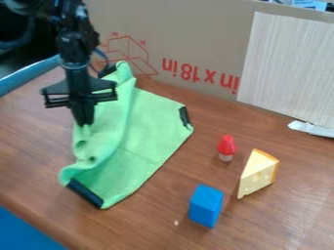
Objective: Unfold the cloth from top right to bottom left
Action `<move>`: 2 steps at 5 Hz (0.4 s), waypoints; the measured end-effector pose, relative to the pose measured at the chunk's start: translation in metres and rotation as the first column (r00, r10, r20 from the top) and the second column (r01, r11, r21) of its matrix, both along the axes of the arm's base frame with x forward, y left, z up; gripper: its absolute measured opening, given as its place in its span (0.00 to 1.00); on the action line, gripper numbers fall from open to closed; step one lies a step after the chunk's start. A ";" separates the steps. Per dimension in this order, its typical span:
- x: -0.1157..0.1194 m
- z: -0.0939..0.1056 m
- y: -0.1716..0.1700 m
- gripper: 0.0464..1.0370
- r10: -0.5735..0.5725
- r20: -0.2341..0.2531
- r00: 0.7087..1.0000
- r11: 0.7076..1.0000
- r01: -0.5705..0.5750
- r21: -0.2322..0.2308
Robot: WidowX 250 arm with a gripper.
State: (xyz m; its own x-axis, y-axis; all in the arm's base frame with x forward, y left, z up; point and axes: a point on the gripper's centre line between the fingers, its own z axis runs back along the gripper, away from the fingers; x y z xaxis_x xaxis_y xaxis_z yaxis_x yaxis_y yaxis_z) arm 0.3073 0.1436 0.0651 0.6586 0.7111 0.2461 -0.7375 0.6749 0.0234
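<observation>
A blue surface (pixel 25 233) fills the nearest left corner; behind it the brown table (pixel 153 229) carries a blue block (pixel 205 207), then a cheese wedge (pixel 258 174) and a small red-topped toy (pixel 225 147), all to the right of the cloth and apart from it; the green cloth (pixel 151 141) lies on the table left of centre, its long axis running from its near end, with a black corner patch (pixel 85 194), up to its far tip; its left side is rumpled into a raised fold, while the right part lies fairly flat.

The gripper (pixel 83 124) hangs at that fold's left edge, roughly midway along; whether its jaws, closed on fabric, hold one layer or both, I cannot tell; most of the cloth lies to the right of them, and the near end lies below them in the view; the coming move seems to turn on this, since a pull on the fold's top layer towards the lower left should open it, while catching both layers could drag the whole cloth.

Farther back stand the cardboard (pixel 189 39) and a pale panel (pixel 287 63).
</observation>
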 end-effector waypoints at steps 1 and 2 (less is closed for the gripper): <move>-0.018 0.005 0.023 0.01 0.052 -0.024 0.998 0.999 -0.053 -0.009; -0.033 0.021 0.041 0.01 0.074 -0.018 0.997 0.996 -0.075 -0.038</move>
